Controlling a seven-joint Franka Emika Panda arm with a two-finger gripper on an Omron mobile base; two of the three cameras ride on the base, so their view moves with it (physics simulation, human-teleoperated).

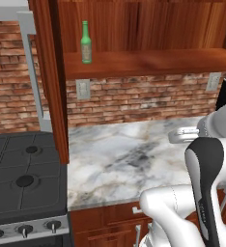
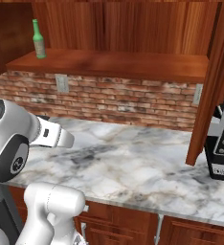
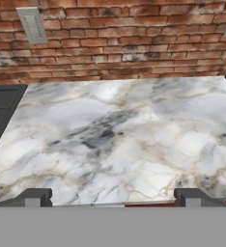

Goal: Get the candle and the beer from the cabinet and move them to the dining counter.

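The beer [image 1: 86, 42] is a slim green glass bottle with a long narrow neck, a slightly darker cap end and a pale label wrapped around its lower body. It stands upright on the bottom shelf [image 1: 148, 61] of the cabinet [image 2: 133, 28], far toward the shelf's left end and close to the front edge; in the right base view the same bottle [image 2: 39, 39] sits at the far left of the reddish-brown board, well apart from everything else. The cabinet interior is dark reddish wood with vertical grain, and its doors stand open: one door [image 1: 53, 77] is seen edge-on just left of the bottle, another [image 2: 214, 81] edge-on at the right of the right base view.

Below the shelf runs a red brick wall [image 3: 124, 43] with pale outlet plates [image 3: 33, 24], and under it the marble tabletop [image 3: 120, 140], white-grey with dark and brown veins. A black gas cooktop [image 1: 23, 178] adjoins the tabletop on the left, with knobs along its front.

The pincer [image 3: 112, 198] hangs low over the near edge of the tabletop, its two dark fingertips [image 3: 35, 197] spread wide apart with nothing between them, well below and away from the bottle.
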